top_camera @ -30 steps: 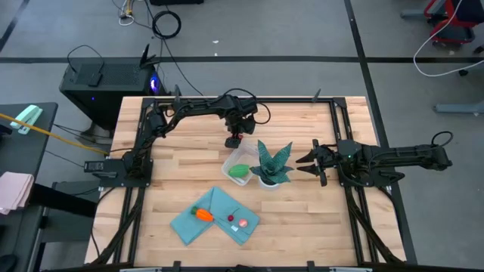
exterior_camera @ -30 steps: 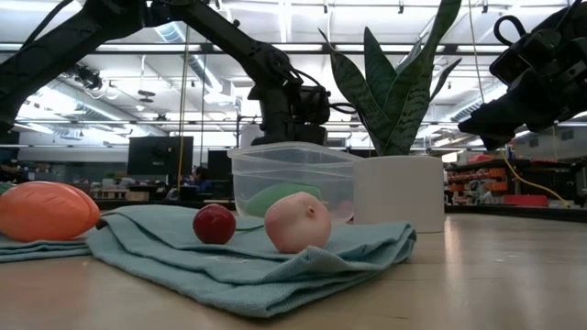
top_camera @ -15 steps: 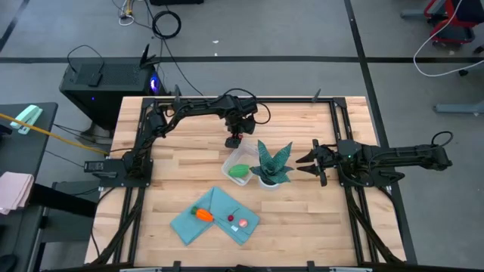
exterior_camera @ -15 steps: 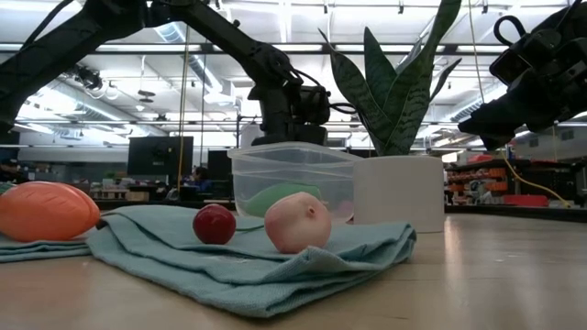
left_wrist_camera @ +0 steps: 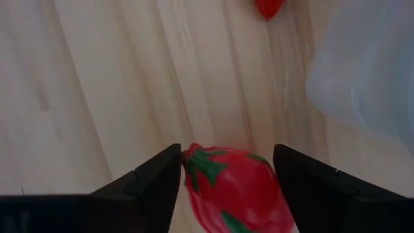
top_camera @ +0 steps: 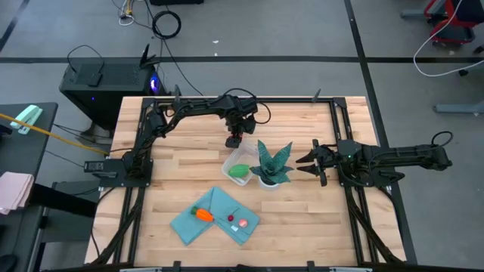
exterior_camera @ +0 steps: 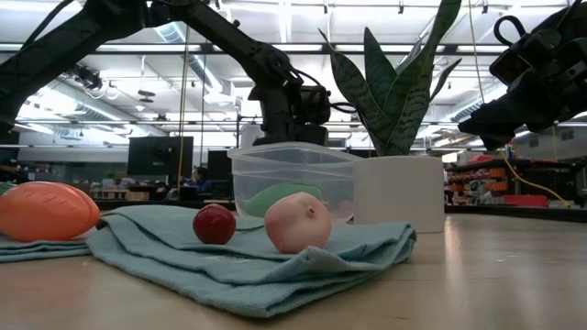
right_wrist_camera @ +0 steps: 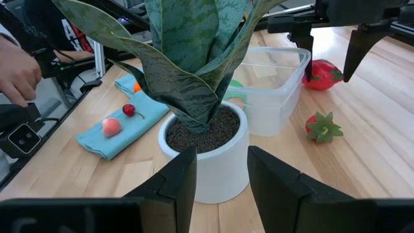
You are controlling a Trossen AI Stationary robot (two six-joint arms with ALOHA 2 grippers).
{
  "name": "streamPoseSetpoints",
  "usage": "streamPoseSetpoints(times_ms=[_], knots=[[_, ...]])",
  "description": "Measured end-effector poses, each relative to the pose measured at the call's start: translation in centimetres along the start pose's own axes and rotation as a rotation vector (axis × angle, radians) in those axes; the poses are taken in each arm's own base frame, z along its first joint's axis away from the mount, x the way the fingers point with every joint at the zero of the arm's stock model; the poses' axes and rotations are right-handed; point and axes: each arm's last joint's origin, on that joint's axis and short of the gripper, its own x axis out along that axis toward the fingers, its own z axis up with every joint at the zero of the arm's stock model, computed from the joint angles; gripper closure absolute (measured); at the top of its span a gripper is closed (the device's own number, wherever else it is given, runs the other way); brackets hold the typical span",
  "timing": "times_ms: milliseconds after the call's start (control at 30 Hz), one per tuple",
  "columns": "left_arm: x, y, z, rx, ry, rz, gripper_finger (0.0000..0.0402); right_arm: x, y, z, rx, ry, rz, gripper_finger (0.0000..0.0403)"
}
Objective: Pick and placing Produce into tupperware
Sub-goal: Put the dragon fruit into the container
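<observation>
My left gripper (left_wrist_camera: 228, 155) points down at the far side of the clear tupperware (top_camera: 240, 168), its fingers open on either side of a red toy fruit with green leaves (left_wrist_camera: 236, 191) that lies on the table. A green oval (top_camera: 240, 172) lies inside the tupperware. An orange carrot piece (top_camera: 203, 214), a small red round one (exterior_camera: 214, 224) and a pink one (exterior_camera: 297, 222) rest on the teal cloth (top_camera: 215, 215). A small strawberry (right_wrist_camera: 323, 126) lies on the wood beside the tupperware. My right gripper (top_camera: 310, 161) waits open at the table's right, holding nothing. My left gripper comes at the red leafy fruit (right_wrist_camera: 321, 72) from above, pointing down, one finger (left_wrist_camera: 158, 178) on each side of it. The fruit lies on the table. Whether the fingers touch its sides, I cannot tell.
A spiky plant in a white pot (top_camera: 271, 166) stands right next to the tupperware, between it and my right gripper. A person's hand (right_wrist_camera: 16, 74) shows beyond the table's edge in the right wrist view. Bare wood lies at the near right.
</observation>
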Motion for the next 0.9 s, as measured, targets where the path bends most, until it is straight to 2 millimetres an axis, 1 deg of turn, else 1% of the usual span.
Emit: streamPoseSetpoints(times_ms=[467,900], knots=[[0.02,0.02,-0.03,0.000,0.008,0.008,0.0189,0.00,0.01,0.01,0.000,0.000,0.000,0.0258],[0.02,0.04,-0.09,-0.001,0.020,0.018,0.0253,0.00,0.00,0.00,0.000,0.000,0.000,0.0258]])
